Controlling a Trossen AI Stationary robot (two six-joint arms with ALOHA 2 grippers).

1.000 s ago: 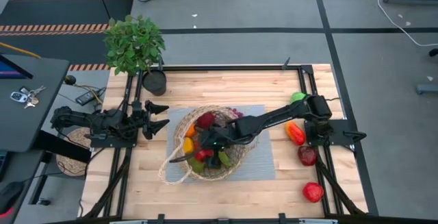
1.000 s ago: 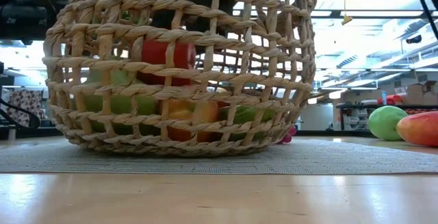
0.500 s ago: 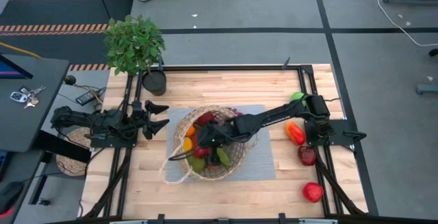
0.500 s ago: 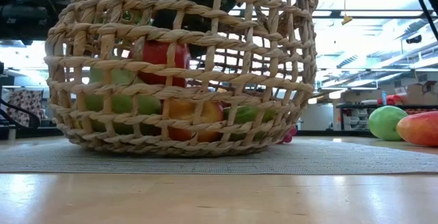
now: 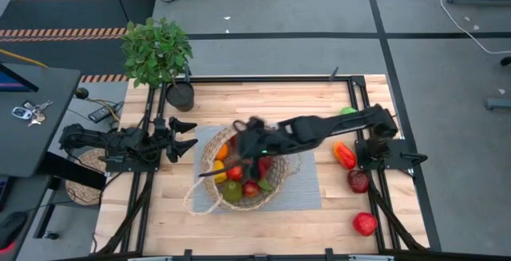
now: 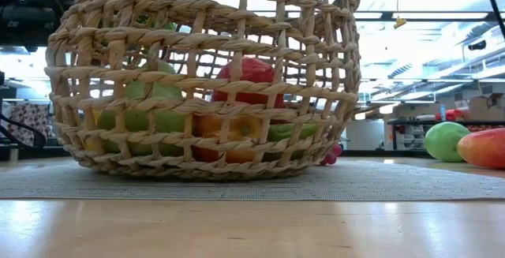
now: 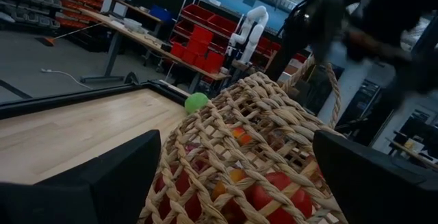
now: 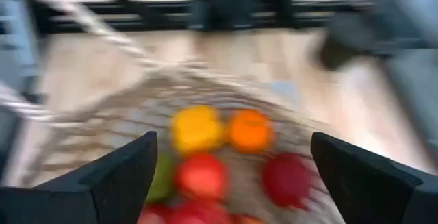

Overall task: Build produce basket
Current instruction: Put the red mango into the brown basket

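Basket [image 5: 239, 175], a tan open-weave wicker bowl with a thin looping handle, sits on a grey mat [image 5: 307, 183] in the middle of the counter [image 5: 279, 101], central so either arm can reach it. Inside lies part of the produce: red apples, a green one, an orange and a yellow piece [image 8: 195, 129], heaped low, so I judge the filling well along but unfinished. The right end effector [image 5: 249, 129] hangs above the basket's far rim with fingers spread wide and nothing between them; being over the opening and empty fits a drop just made, though that is only my reading. Four pieces wait by the counter's right edge: a green fruit [image 5: 346, 112], a red-yellow pepper [image 5: 344, 154], a dark red apple [image 5: 358, 181] and a red apple [image 5: 365, 223]. The left end effector [image 5: 185, 136] idles wide just left of the mat, near a potted plant [image 5: 157, 51]
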